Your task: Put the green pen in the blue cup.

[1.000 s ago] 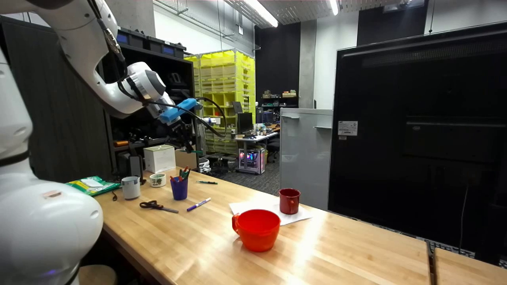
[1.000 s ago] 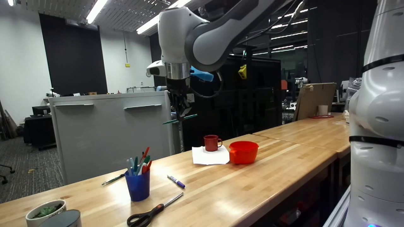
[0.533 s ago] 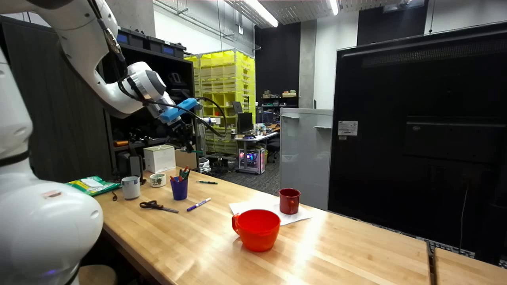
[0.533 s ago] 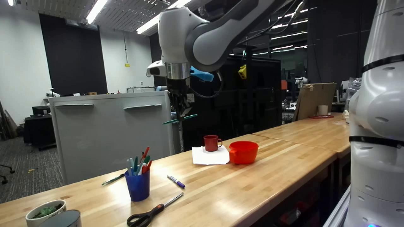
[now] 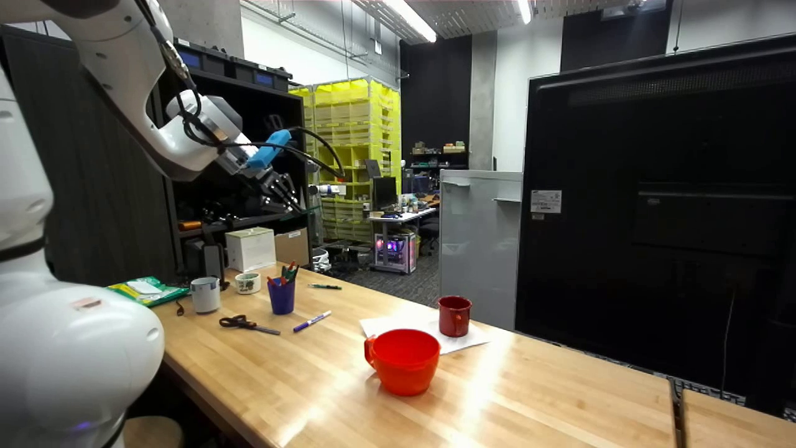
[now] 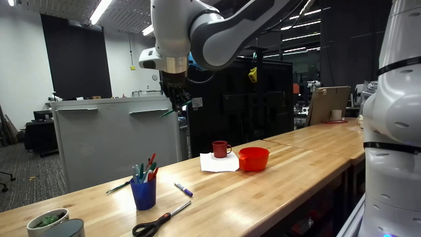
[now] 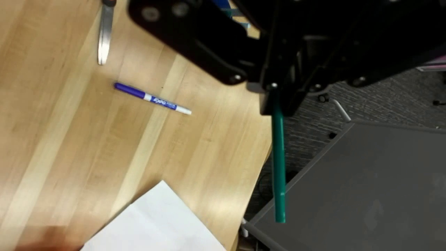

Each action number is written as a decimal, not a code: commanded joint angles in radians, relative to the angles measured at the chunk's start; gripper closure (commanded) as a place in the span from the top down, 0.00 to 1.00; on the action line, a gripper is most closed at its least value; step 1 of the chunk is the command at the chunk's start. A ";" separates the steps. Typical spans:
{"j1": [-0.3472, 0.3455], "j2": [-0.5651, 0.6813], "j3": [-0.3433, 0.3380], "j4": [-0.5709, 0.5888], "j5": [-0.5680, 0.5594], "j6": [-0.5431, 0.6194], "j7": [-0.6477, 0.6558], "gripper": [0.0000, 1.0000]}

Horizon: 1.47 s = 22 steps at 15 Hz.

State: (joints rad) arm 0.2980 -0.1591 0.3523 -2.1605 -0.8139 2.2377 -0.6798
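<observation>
My gripper [image 7: 277,101] is shut on the green pen [image 7: 278,167], which sticks out past the fingertips in the wrist view. In both exterior views the gripper [image 5: 300,208] [image 6: 177,108] holds the pen [image 6: 167,113] high above the far part of the table, tilted. The blue cup [image 6: 143,196] stands upright on the table with several pens and markers in it. It also shows in an exterior view [image 5: 282,298], lower than the gripper. In the wrist view only a small piece of the cup [image 7: 221,3] shows behind the fingers.
Near the cup lie scissors [image 6: 158,223], a purple marker [image 6: 183,190] and another pen [image 6: 117,187]. A plant pot [image 6: 47,220] and a grey mug [image 5: 205,295] stand beyond. A red bowl [image 5: 405,364] and a dark red cup [image 5: 454,316] on paper [image 6: 218,164] stand farther along.
Over the last half second my gripper has risen with the green pen, shifting slightly left in one exterior view. The pen is tilted more. The things on the table have not moved.
</observation>
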 commanded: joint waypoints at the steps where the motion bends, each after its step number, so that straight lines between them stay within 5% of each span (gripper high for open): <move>1: 0.039 0.038 0.031 0.017 -0.134 -0.029 -0.037 0.02; 13: 0.108 0.115 0.071 -0.086 -0.663 -0.019 -0.073 0.02; 22: 0.123 0.140 0.078 -0.124 -0.803 -0.021 -0.057 0.02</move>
State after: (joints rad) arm 0.4097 -0.0185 0.4234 -2.2685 -1.5880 2.2285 -0.7368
